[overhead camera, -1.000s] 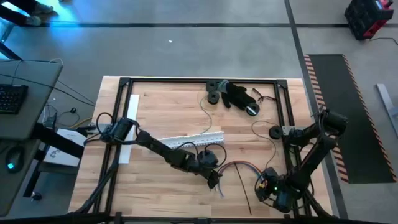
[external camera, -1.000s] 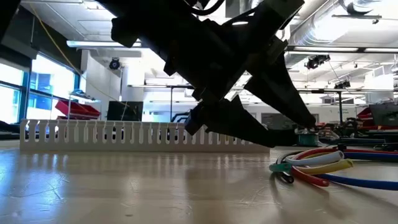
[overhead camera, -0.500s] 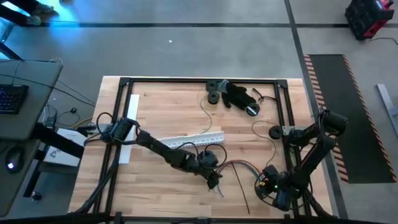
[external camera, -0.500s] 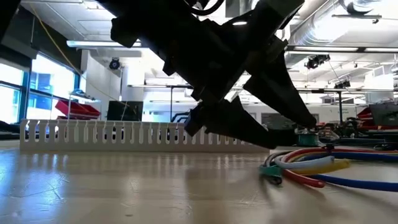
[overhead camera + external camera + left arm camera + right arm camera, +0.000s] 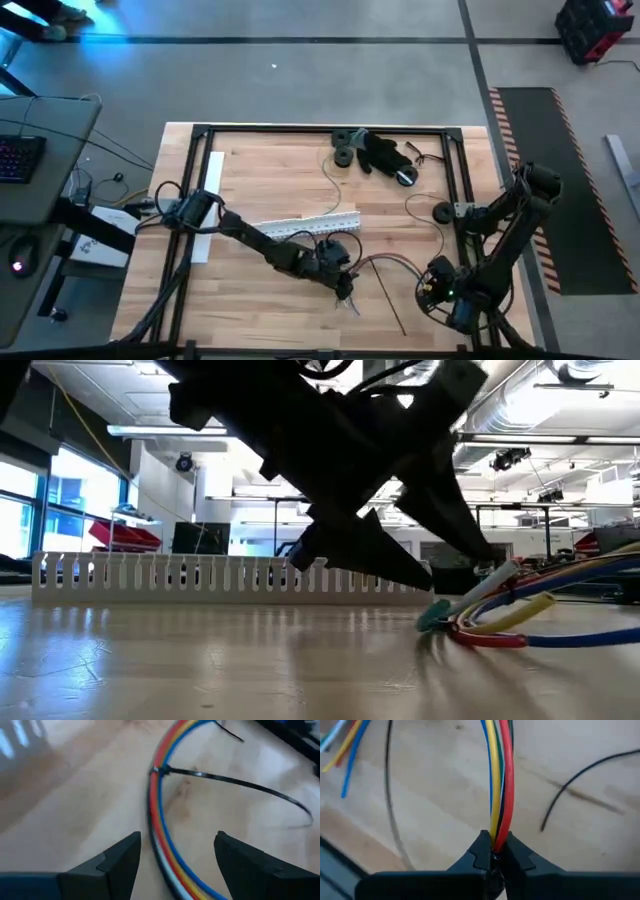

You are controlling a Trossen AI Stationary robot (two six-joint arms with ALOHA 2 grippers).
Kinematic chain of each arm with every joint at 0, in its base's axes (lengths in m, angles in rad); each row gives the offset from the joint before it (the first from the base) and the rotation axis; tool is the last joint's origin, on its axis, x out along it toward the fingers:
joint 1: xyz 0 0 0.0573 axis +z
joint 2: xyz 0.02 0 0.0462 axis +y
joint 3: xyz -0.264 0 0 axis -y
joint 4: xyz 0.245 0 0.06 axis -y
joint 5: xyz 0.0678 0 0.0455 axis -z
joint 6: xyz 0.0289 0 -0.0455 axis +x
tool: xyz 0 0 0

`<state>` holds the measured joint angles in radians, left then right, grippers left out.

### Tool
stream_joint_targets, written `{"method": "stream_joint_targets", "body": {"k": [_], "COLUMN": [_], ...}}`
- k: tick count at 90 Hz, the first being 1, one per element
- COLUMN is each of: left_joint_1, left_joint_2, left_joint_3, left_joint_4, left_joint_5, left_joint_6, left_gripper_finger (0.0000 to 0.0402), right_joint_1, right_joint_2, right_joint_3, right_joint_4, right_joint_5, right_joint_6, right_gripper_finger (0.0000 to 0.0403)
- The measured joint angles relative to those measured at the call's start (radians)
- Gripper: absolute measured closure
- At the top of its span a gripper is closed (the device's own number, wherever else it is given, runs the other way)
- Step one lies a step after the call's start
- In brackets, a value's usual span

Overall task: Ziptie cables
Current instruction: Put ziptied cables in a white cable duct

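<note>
Right gripper (image 5: 492, 851) pinching cables (image 5: 499, 780) at table's (image 5: 260, 170) five o'clock; left gripper (image 5: 175, 855) spread, seemingly hovering over them.

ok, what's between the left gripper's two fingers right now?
In the left wrist view, the cables run across bare wood between the open left gripper's fingers, untouched.

Overhead, table-level and two close wrist cameras share the cables (image 5: 385, 263).

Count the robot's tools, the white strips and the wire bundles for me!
Tools: 2, the left tool open, the right tool shut on the cables
White strips: 2
Bundles of cables: 1
Total: 5
</note>
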<state>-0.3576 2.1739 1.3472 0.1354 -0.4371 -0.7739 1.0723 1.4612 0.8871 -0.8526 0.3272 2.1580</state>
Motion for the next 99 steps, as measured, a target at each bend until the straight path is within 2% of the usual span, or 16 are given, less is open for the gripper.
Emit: {"method": "stream_joint_targets", "body": {"k": [18,29,43,64,76,86,99], "left_joint_1": [0.032,0.048,0.063,0.064,0.057,0.048,0.040], "left_joint_2": [0.023,0.039,0.039,0.049,0.096,0.158,0.214], "left_joint_3": [0.001,0.001,0.001,0.001,0.033,0.127,0.261], "left_joint_4": [0.128,0.127,0.048,0.060,0.103,0.008,-0.254], "left_joint_5": [-0.009,-0.006,-0.016,0.018,0.036,0.027,0.013], "left_joint_6": [0.135,0.203,0.212,0.229,0.227,0.223,0.151], "left_gripper_finger": [0.0170,0.0170,0.0170,0.0170,0.0170,0.0170,0.0182], "right_joint_1": [-0.016,-0.026,-0.028,-0.028,-0.028,-0.032,-0.032], "right_joint_2": [0.000,-0.001,-0.002,-0.003,-0.003,-0.003,-0.003], "right_joint_3": [0.000,0.000,0.001,0.002,0.002,0.002,0.002], "right_joint_4": [0.030,0.049,0.060,0.065,0.070,0.071,0.088], "right_joint_5": [0.003,-0.001,-0.001,-0.001,0.000,0.006,0.007], "right_joint_6": [-0.039,-0.057,-0.065,-0.065,-0.065,-0.065,-0.065], "right_gripper_finger": [0.0402,0.0402,0.0402,0.0402,0.0402,0.0403,0.0403]}}
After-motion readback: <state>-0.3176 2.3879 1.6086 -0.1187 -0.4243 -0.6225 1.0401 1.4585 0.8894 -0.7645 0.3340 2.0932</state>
